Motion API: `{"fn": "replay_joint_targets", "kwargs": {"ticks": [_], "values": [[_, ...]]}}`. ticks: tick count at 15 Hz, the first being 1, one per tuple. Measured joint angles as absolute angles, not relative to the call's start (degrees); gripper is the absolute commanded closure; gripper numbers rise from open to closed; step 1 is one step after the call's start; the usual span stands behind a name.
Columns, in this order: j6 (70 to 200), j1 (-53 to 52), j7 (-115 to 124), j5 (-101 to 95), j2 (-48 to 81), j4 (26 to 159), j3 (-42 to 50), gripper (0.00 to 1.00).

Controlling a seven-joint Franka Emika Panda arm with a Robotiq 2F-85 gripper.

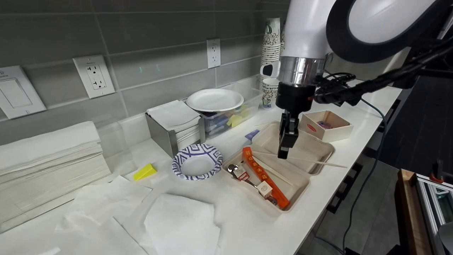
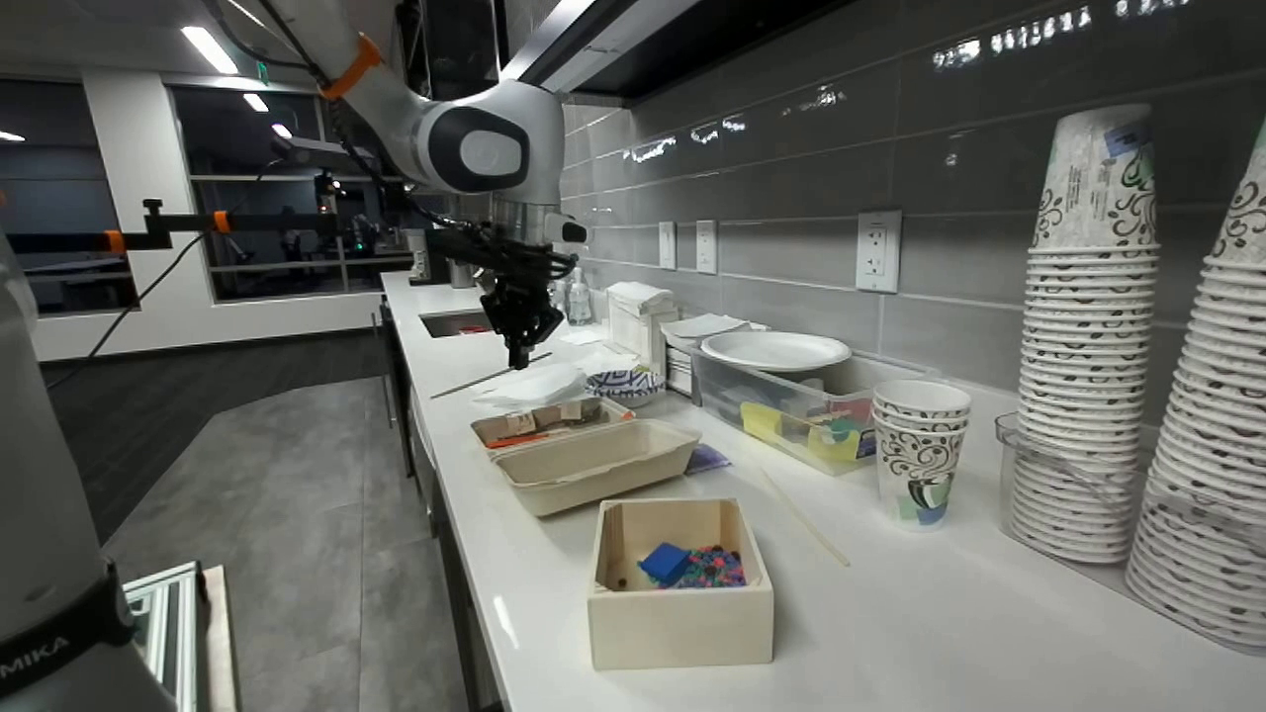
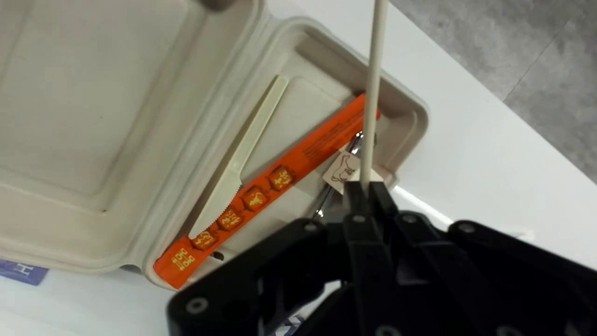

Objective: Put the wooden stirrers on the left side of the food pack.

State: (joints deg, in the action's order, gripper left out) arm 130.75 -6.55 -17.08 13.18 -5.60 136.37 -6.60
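My gripper, seen in both exterior views (image 1: pixel 283 155) (image 2: pixel 518 360) and the wrist view (image 3: pixel 367 190), is shut on a thin pale wooden stirrer (image 3: pixel 373 84). The stirrer also shows in both exterior views (image 1: pixel 318 162) (image 2: pixel 470 384), roughly level and in the air. The food pack is an open tan clamshell (image 1: pixel 308 147) (image 2: pixel 593 475) (image 3: pixel 84 116) on the counter. My gripper hangs above it. In one half lie an orange-red printed sleeve (image 3: pixel 284 179), a pale knife (image 3: pixel 252 135), a metal spoon and a small wooden block (image 3: pixel 343 169). Another stirrer (image 2: pixel 806 519) lies on the counter.
A wooden box (image 1: pixel 320 129) (image 2: pixel 682 633) stands beside the pack. A patterned bowl (image 1: pixel 198 164), napkin holder (image 1: pixel 163 136), clear bin with plates (image 2: pixel 781 405) and paper cups (image 2: pixel 920 465) line the wall side. White papers (image 1: pixel 182 223) lie on the counter.
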Motion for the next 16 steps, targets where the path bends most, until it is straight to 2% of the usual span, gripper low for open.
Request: {"fn": "replay_joint_targets", "kwargs": {"ticks": [6,13,14,15,16], "values": [[140.8,-6.9,-3.0,5.5,0.8,134.9,-8.0,0.98],[142.7,-6.8,2.0,-0.7,5.9,131.4,-7.6,0.98],[142.7,-6.8,2.2,-1.1,6.4,131.0,-7.6,0.69],[142.7,-6.8,2.3,-1.5,6.8,130.7,-7.6,0.67],[142.7,-6.8,2.3,-1.8,7.2,130.4,-7.6,0.61]]}}
